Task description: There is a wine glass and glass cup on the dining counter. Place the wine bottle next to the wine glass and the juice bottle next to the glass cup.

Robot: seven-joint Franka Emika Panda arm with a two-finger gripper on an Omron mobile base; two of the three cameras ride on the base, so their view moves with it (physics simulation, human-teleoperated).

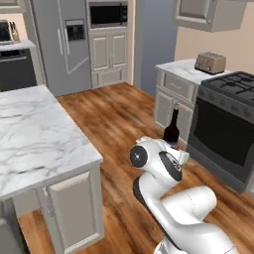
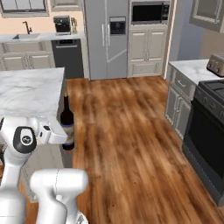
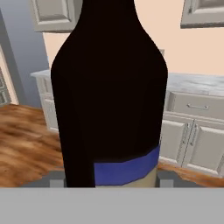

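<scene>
The gripper [image 2: 64, 136] is clenched on the lower body of the upright wine bottle [image 2: 67, 121], carried in the air above the wooden floor [image 2: 127, 131], just right of the dining counter [image 1: 34, 134].

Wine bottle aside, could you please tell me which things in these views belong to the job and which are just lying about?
Belongs to the job:
- wine bottle, upright, held in the shut claw
- dining counter, its marble top

Just lying about:
- toaster on the small marble counter
- stove
- fridge
- microwave
</scene>
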